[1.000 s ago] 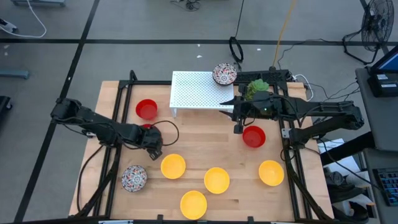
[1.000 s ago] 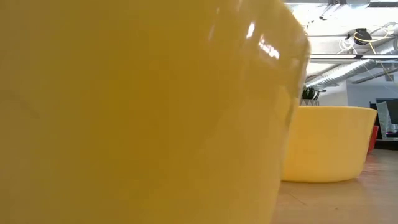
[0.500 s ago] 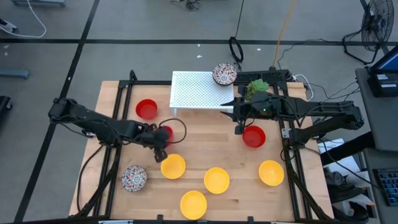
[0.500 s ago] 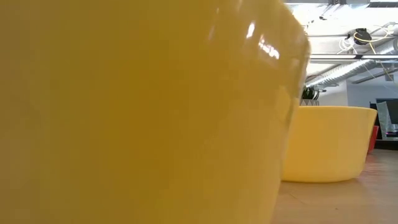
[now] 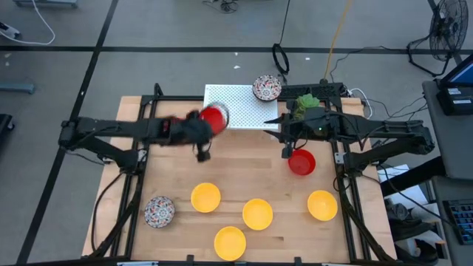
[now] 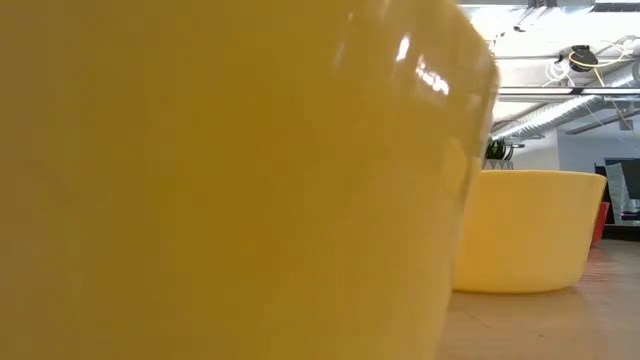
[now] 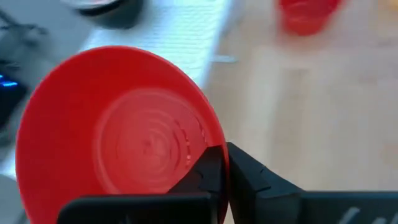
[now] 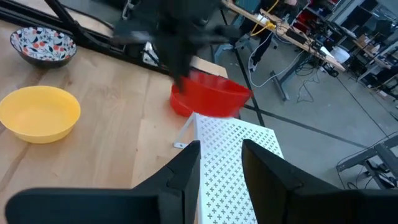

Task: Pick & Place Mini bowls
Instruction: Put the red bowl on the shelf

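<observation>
Left hand: you've clenched a red bowl, carried up from the desk to the white rack.
Right hand: your fingers parted, unmoved.

No text, label, brand, number or sign can be read anywhere in these views, on the table or beyond.

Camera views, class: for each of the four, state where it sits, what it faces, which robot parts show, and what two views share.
High: overhead, facing down; both arms, left gripper shut on red bowl.
Low: tabletop level, facing yellow bowls; no arm.
Left wrist: faces the held bowl; own fingers.
Right wrist: faces white rack; own fingers.
Shared: both wrist views show the red bowl.
</observation>
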### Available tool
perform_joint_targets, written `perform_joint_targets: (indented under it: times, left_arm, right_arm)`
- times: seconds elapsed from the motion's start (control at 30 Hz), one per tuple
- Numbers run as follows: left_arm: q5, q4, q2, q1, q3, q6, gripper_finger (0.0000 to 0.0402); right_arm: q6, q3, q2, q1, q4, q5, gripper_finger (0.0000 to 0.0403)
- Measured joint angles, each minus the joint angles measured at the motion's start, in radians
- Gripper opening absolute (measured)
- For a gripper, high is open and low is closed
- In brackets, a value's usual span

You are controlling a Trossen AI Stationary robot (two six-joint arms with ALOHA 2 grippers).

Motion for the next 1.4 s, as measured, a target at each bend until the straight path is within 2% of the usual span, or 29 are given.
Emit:
perform_joint_targets:
  times: [0.07, 0.27, 0.47, 0.63, 0.9, 1.27, 1.4]
  left_arm:
    - [0.004, -0.010, 0.042, 0.086, 0.039, 0.066, 0.0019]
    - [0.141, -0.025, 0.230, 0.310, 0.201, 0.169, 0.0007]
    - [0.157, -0.194, 0.405, 0.422, 0.376, 0.178, 0.0023]
    - [0.158, -0.212, 0.474, 0.445, 0.426, 0.205, 0.0024]
    - [0.157, -0.196, 0.474, 0.443, 0.428, 0.199, 0.0008]
    - [0.102, -0.179, 0.469, 0.436, 0.428, 0.160, 0.0118]
    - [0.096, -0.185, 0.416, 0.414, 0.428, 0.159, 0.0154]
  right_arm:
    - [0.000, 0.000, -0.003, 0.000, -0.003, 0.000, 0.0105]
    - [0.042, 0.000, -0.003, 0.000, 0.002, 0.000, 0.0105]
    - [0.105, 0.000, -0.003, 0.000, -0.025, 0.000, 0.0105]
    - [0.106, 0.000, -0.003, 0.000, -0.038, 0.000, 0.0105]
    - [0.071, 0.000, -0.003, 0.000, -0.040, 0.000, 0.0105]
    - [0.072, 0.000, -0.003, 0.000, -0.051, 0.000, 0.0105]
    - [0.072, 0.000, -0.003, 0.000, -0.050, 0.000, 0.0105]
